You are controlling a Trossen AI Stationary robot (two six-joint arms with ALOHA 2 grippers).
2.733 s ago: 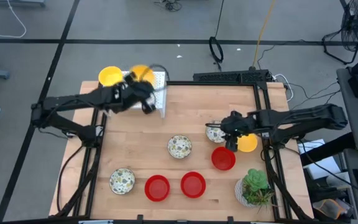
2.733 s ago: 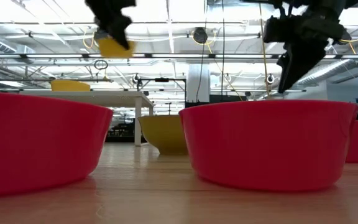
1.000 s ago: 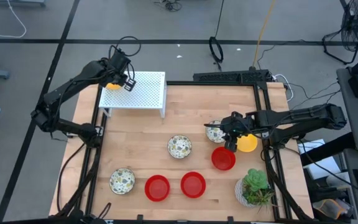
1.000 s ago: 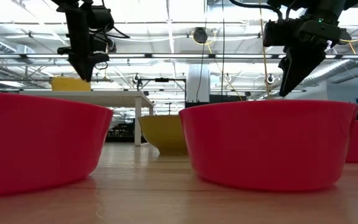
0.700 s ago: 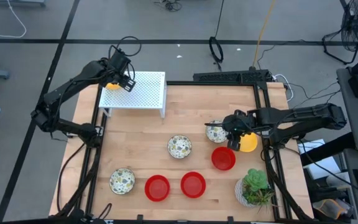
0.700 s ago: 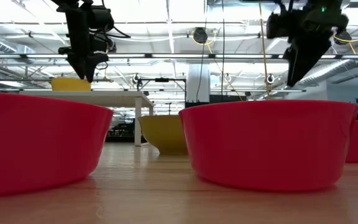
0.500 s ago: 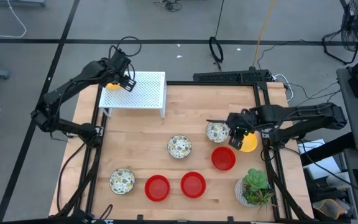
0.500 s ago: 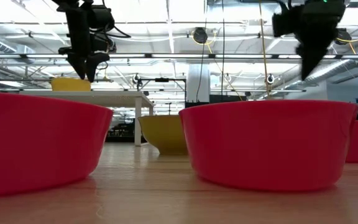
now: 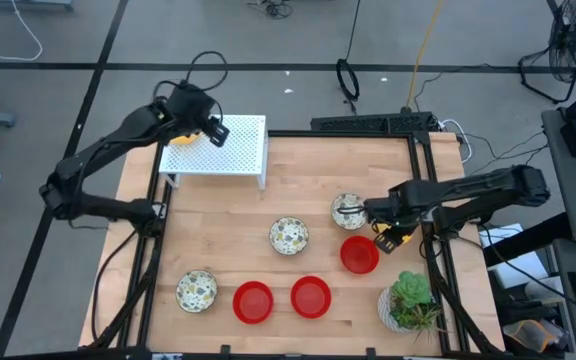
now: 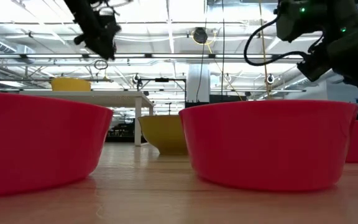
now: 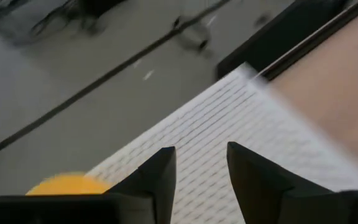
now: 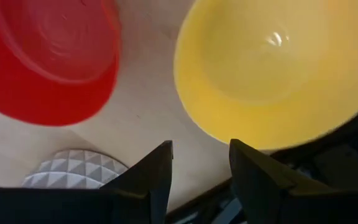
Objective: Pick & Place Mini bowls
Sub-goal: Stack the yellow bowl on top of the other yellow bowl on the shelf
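Wooden table, as it stands. White perforated rack at the far left corner, one yellow bowl on its outer end, largely hidden under the arm. Left gripper above that rack, fingers parted, nothing between them; in the left wrist view the bowl shows off to one side of the fingers, not in the gap. Three white floral bowls: one mid-table, one near the front left, one right of centre. Three red bowls: two side by side at the front, one further right. Second yellow bowl at the right edge, just beside that right-hand red bowl, mostly covered from above by the right gripper. Potted plant at the front right corner, not part of the lot. Right gripper: fingers parted, empty, pointing downward; its wrist view places the yellow bowl ahead and slightly to one side, the near rim about level with the fingertips, though whether one finger already stands inside the rim cannot be made out. Judgement: the right arm is much the nearer to this bowl; a round bowl has no long axis, so a rim pinch from this side would seem to serve.
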